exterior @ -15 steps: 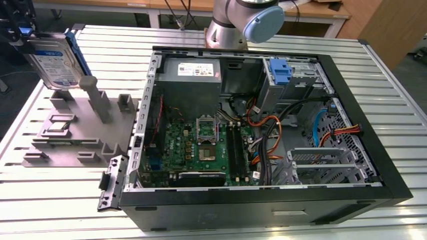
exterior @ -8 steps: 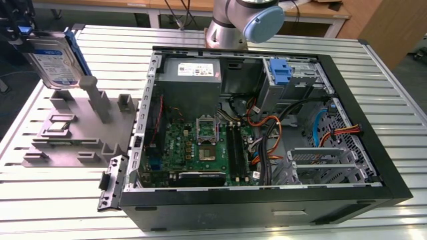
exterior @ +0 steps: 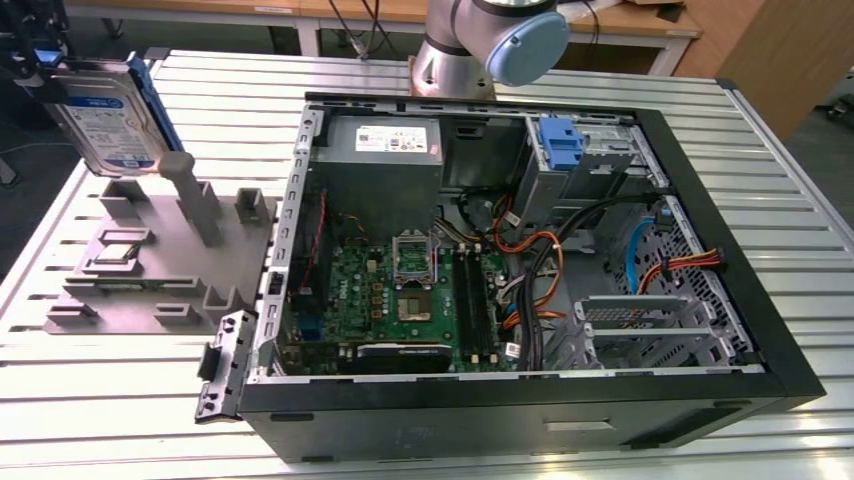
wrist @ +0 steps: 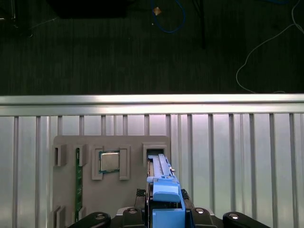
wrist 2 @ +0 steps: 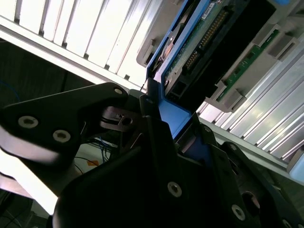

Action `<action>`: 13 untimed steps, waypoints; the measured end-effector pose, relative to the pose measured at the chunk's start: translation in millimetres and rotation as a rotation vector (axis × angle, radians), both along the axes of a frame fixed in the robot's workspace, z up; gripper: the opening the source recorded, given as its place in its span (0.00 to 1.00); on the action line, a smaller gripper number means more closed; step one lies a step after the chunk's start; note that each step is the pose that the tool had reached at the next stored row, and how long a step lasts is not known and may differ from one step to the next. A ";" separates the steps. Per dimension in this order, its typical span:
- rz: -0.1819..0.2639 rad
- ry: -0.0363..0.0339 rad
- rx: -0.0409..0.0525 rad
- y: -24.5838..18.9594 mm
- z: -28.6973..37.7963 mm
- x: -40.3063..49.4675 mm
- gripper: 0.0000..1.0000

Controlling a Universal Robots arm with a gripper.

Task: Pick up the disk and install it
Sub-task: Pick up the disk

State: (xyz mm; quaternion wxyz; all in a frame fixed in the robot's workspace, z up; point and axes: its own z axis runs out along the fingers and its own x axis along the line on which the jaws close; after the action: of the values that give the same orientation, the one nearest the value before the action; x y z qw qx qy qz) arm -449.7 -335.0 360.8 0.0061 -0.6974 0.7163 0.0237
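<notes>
At the exterior view's left edge, the gripper (exterior: pixel 44 66), partly cut off, clamps the disk (exterior: pixel 110 118) upright over the grey fixture (exterior: pixel 147 270), beside the open computer case (exterior: pixel 534 400); whether disk and fixture touch is unclear.

no print can be read, white-and-blue label (exterior: pixel 107 132) on the face of the disk (exterior: pixel 118 108), its lines too small to make out, white sticker (exterior: pixel 392 137) on the grey power supply box (exterior: pixel 384 172), text likewise unreadable
</notes>
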 end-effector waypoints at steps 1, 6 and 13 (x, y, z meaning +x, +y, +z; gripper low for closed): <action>0.000 0.0000 0.0000 0.0 0.0 0.0 0.37; 0.000 0.0001 0.0000 0.0 2.3 0.0 0.37; 0.000 0.0000 0.0000 0.0 6.2 0.0 0.37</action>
State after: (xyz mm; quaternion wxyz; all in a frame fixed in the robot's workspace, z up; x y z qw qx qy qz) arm -449.7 -335.0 367.0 0.0062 -0.6974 0.7163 0.0237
